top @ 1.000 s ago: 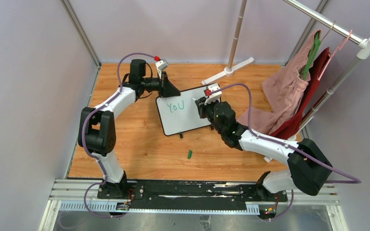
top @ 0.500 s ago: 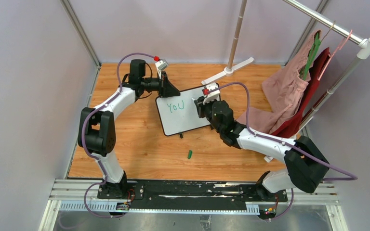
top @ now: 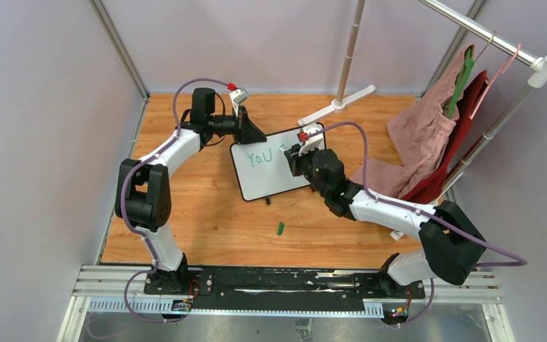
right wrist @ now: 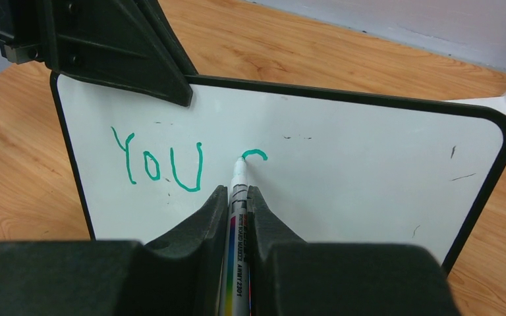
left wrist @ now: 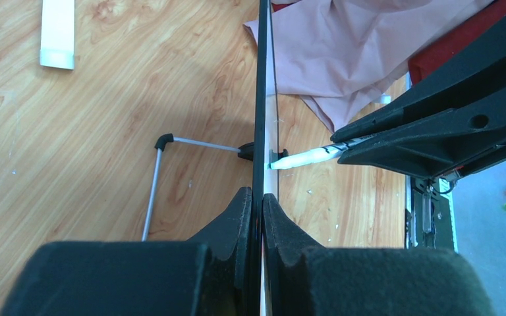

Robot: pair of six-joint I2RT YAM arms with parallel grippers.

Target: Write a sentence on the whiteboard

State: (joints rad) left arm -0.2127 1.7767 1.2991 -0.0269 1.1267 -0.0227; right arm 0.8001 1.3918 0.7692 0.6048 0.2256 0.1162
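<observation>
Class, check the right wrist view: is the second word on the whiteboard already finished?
No: after "YOU" the whiteboard shows only a short green curve, with the marker tip at its left end.

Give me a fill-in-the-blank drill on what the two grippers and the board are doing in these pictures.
The left gripper is shut on the ____'s edge. The right gripper is shut on a ____. The finished word in the writing reads ____. Its ink is ____.
Missing words: whiteboard, marker, YOU, green.
</observation>
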